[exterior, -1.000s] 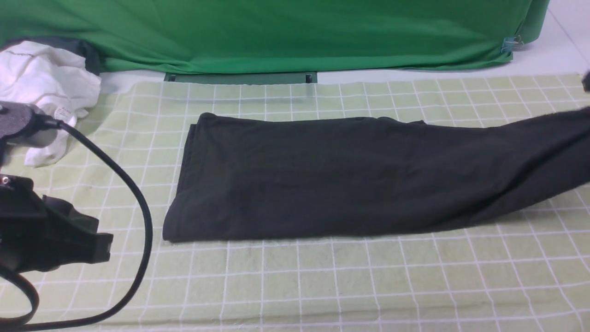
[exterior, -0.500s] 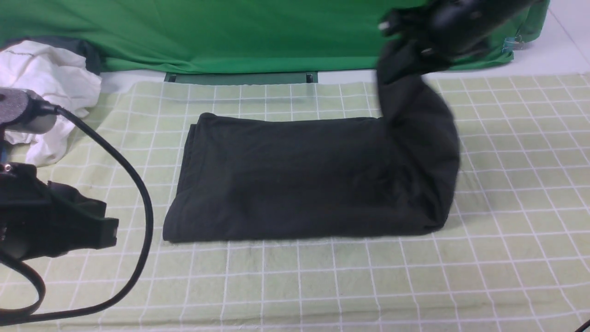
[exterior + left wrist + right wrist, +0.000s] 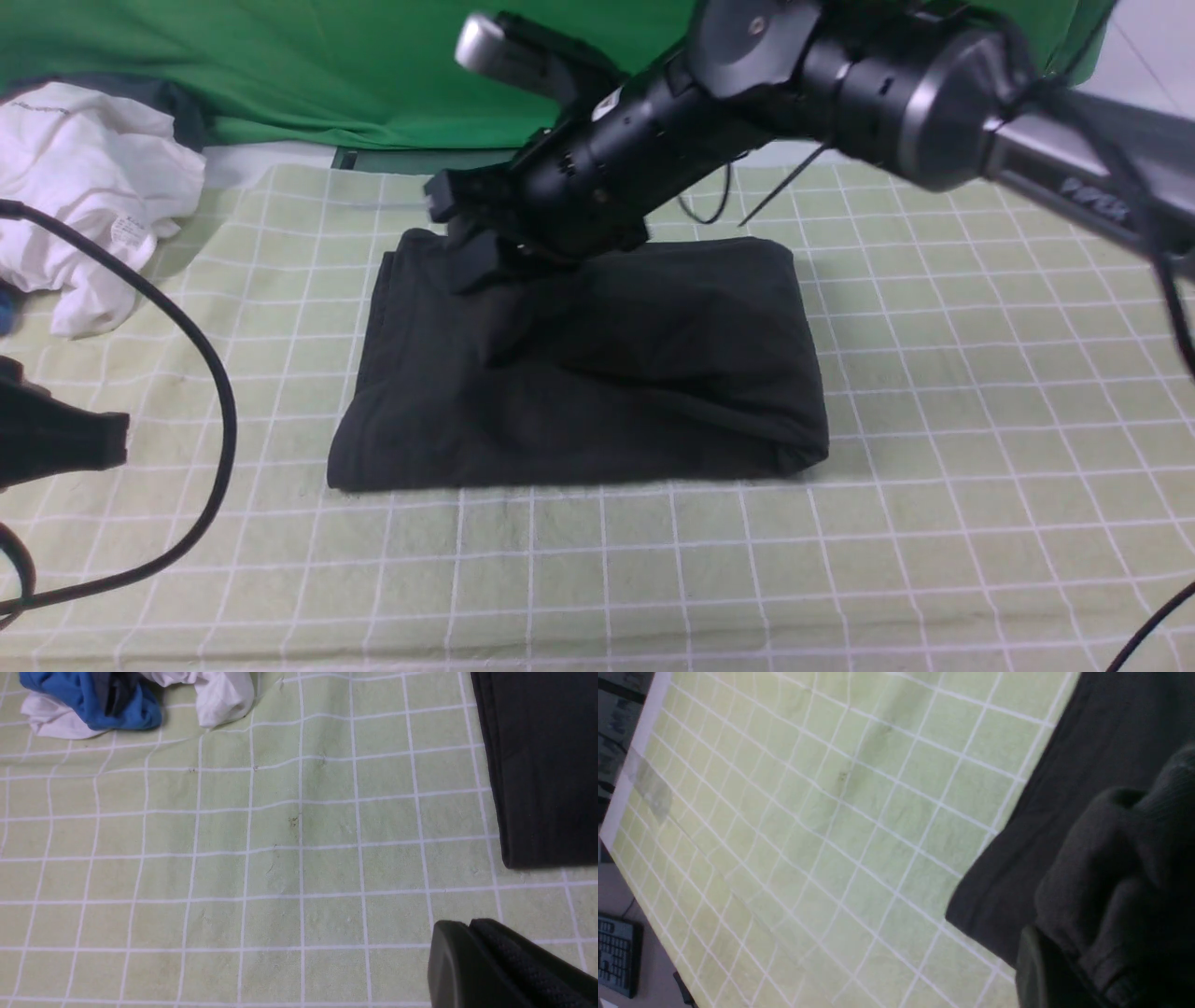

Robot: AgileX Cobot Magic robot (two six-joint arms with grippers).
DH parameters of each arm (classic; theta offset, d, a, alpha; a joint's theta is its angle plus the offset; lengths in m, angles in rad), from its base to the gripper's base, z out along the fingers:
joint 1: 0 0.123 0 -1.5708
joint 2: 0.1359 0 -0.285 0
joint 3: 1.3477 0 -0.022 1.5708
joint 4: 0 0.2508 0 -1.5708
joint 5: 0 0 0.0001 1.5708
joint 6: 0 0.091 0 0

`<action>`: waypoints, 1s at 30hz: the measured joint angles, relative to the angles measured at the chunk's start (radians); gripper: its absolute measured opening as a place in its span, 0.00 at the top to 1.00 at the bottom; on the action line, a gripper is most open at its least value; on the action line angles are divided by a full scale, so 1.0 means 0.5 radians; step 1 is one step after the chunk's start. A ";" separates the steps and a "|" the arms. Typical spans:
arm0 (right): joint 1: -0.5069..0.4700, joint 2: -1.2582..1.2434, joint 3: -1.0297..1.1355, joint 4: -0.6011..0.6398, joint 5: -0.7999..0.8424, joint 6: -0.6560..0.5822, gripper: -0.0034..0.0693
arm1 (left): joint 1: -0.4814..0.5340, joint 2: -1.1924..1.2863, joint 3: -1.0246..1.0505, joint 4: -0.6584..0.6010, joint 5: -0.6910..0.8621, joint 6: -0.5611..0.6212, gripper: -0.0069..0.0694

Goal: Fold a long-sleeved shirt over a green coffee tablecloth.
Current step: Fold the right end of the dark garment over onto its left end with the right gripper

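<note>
On the gridded green tablecloth [image 3: 597,569], the right gripper [image 3: 467,233] clamps the black shirt [image 3: 644,373]; the left gripper [image 3: 460,926] is closed.

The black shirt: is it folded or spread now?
Partly folded: the right gripper holds one part of the shirt over the rest.

Dark grey-black right arm [image 3: 691,103] with rounded joint housings, pale silvery bands, small round screws, white lettering along one link, dark fingers [image 3: 467,224], matching blocky black left arm [image 3: 56,429], thick black looping cable [image 3: 219,392], thinner black cables [image 3: 1144,621]
</note>
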 joint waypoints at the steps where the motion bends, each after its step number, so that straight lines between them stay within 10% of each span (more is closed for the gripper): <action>1: 0.016 0.032 -0.031 0.011 -0.019 0.000 0.90 | 0.000 0.000 0.000 0.000 0.000 0.000 0.89; 10: 0.121 0.248 -0.119 0.047 -0.267 0.049 0.87 | 0.000 0.000 0.000 0.000 0.006 -0.008 0.89; 23: 0.145 0.302 -0.271 0.045 -0.086 -0.043 0.13 | 0.000 0.002 0.000 -0.011 -0.031 -0.018 0.89; 27: 0.058 0.223 -0.479 -0.130 0.215 -0.152 0.21 | 0.002 0.062 0.000 -0.045 -0.029 -0.037 0.89; 30: -0.046 0.150 -0.644 -0.441 0.462 -0.162 0.46 | 0.069 0.198 -0.039 -0.197 0.001 -0.023 0.89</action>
